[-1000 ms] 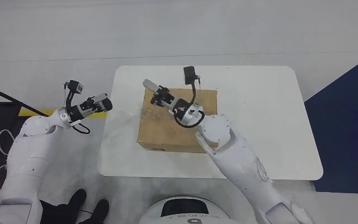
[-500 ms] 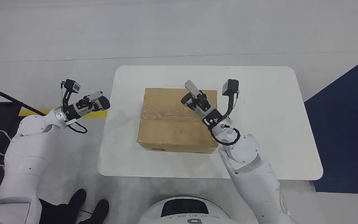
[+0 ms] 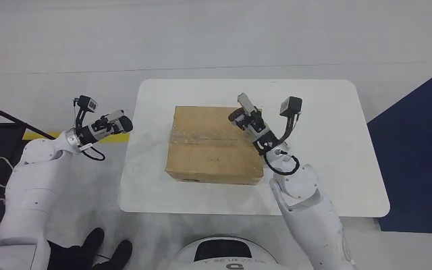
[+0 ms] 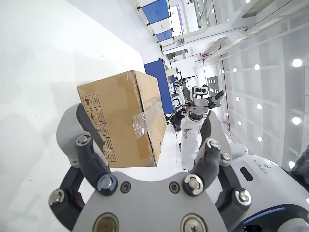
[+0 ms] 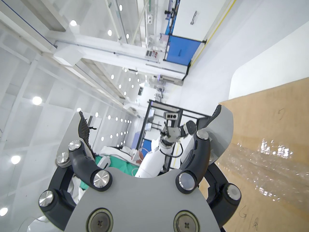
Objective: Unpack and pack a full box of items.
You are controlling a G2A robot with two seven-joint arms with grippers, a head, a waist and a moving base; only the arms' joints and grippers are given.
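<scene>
A closed brown cardboard box [image 3: 212, 145] stands in the middle of the white table [image 3: 324, 135], its top seam sealed with clear tape. My right gripper [image 3: 238, 109] hovers open over the box's far right part, holding nothing; its wrist view has the taped box top [image 5: 265, 126] beside the open gripper [image 5: 152, 119]. Off the table's left edge, my left gripper [image 3: 124, 120] is open and empty, facing the box. The left wrist view looks between its fingers [image 4: 83, 119] at the box's side [image 4: 120, 112].
The table has bare white surface to the right of the box and a narrower strip on its left. A blue partition [image 3: 412, 148] stands beyond the table's right edge.
My right arm has swung rightward across the box top, from its left part to its right part. The left arm has shifted slightly left and then kept still.
</scene>
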